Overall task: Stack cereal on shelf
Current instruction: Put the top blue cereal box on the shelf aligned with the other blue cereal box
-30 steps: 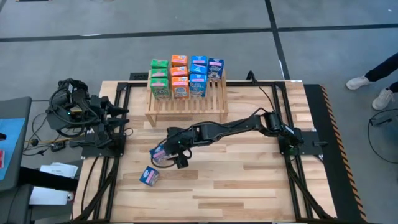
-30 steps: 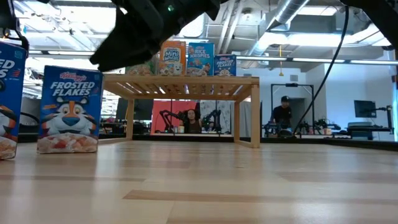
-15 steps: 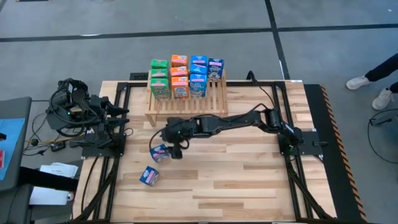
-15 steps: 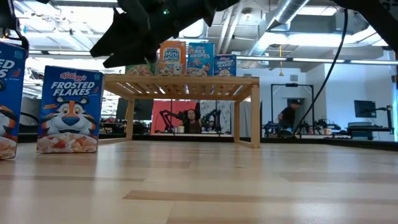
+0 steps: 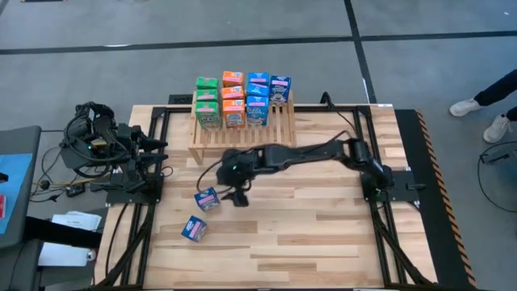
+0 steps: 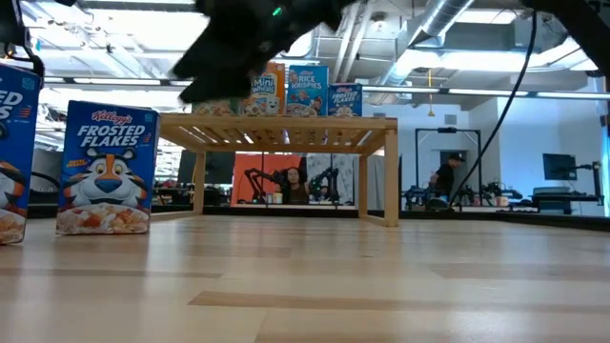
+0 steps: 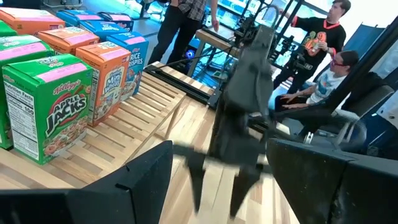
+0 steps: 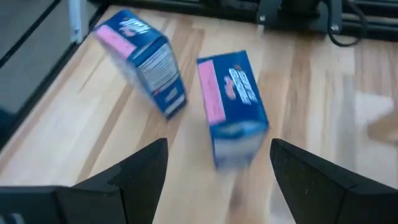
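The light-wood shelf (image 5: 242,136) stands at the table's far side and carries several cereal boxes (image 5: 241,99) on its far half. Two blue cereal boxes stand on the table nearer the front: one (image 5: 207,199) (image 6: 105,167) (image 8: 233,99) and another (image 5: 194,229) (image 8: 142,56) closer to the near edge. My right gripper (image 5: 240,194) (image 8: 217,155) hangs open just right of the first blue box, above the table and touching nothing. My left gripper (image 5: 157,149) (image 7: 219,149) waits open at the table's left edge.
The shelf's near half (image 5: 266,141) shows bare slats. Bare wood lies right of the two blue boxes and toward the near edge (image 5: 323,242). Black frame rails (image 5: 367,145) run along both sides. People show beyond the table (image 7: 323,56).
My right gripper has moved only very slightly toward the shelf. The blue box has stayed standing where it was.
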